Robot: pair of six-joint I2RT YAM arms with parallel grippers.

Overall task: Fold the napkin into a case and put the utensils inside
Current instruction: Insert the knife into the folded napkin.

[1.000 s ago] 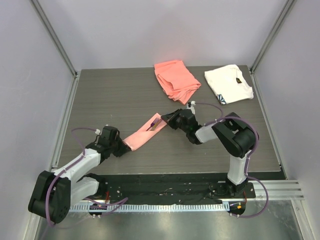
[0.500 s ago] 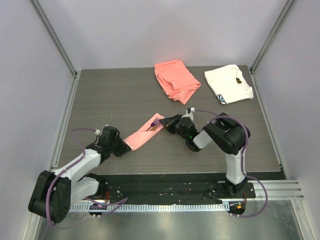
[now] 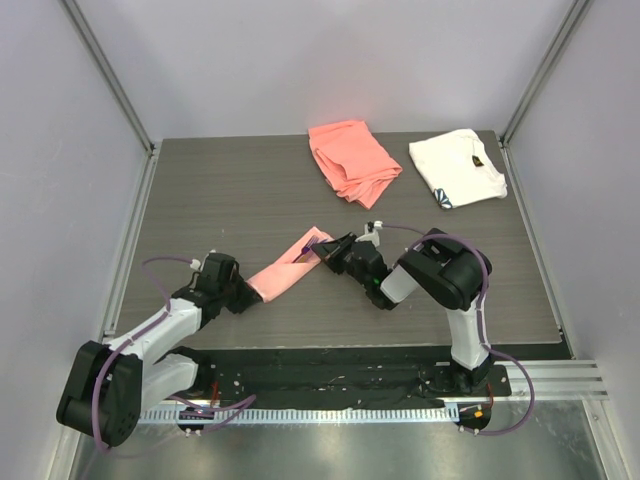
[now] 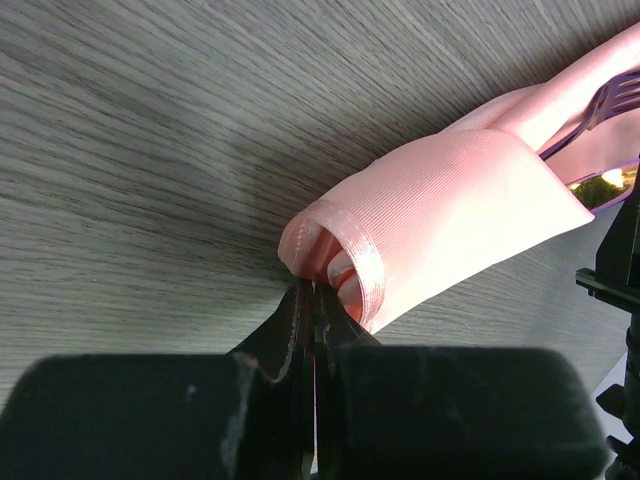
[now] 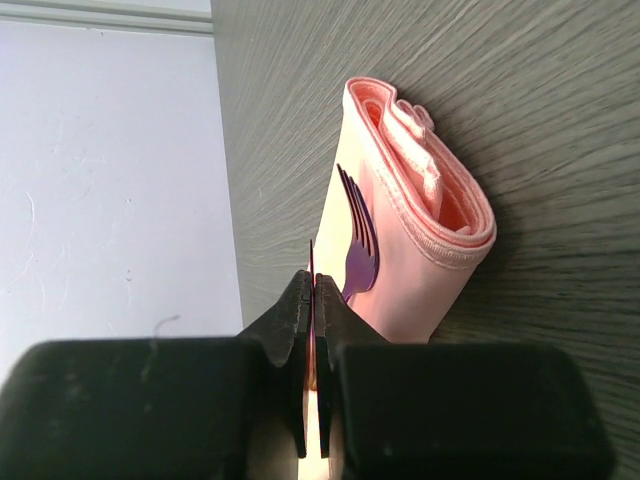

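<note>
Left gripper (image 4: 312, 300): pressed together on the near-left end of the case (image 4: 460, 210), with a fold of the pink cloth caught between its tips.
Right gripper (image 5: 311, 290): pressed together at the case's far-right mouth, pinching a thin dark-purple sliver that looks like the second utensil (image 5: 311, 262) seen edge-on.
Case: lies on the table (image 3: 220, 190), in its near half and left of the middle, slanting from near-left to far-right.
Fork (image 5: 358, 245): in the mouth with its tines poking out, just beside the right gripper.
Handling: the cloth looks thin, soft and slippery, so its layers would likely slide or the mouth collapse if tugged. The utensils look light, stiff and smooth.
Where to hold: the cloth by its folded end, through all layers. The utensil by its handle end, so that it slides in beside the fork.
</note>
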